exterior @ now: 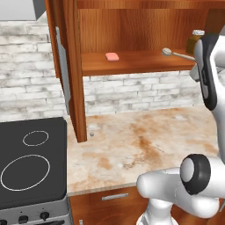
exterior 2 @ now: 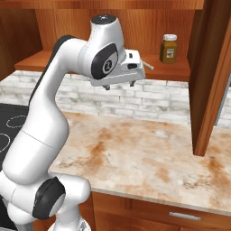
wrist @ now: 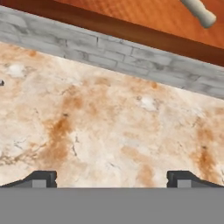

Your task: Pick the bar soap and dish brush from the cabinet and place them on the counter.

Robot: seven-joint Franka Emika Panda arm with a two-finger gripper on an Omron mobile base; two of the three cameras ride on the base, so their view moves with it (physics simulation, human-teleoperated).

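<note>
White arm joints fill the lower right of the left base view, above the blotchy beige counter [exterior: 132, 140]. Behind it, the open wooden cabinet [exterior: 79, 88] holds a pink bar soap [exterior: 112, 56] lying flat on its shelf, left of centre. To the right on the same shelf lies the dish brush [exterior: 173, 53], its round head toward the soap and its handle running behind the arm. A black stovetop [exterior: 30, 162] sits at the left.

From the right base view, the gripper [exterior 2: 119, 85] hangs above the counter, in front of the shelf edge, pointing down with nothing between its fingers. An amber jar [exterior 2: 169, 48] stands upright on the shelf to the right.

Looking down from the hand, the two fingertips [wrist: 41, 178] stand wide apart over bare counter; the brush handle's pale end shows at the top right.
</note>
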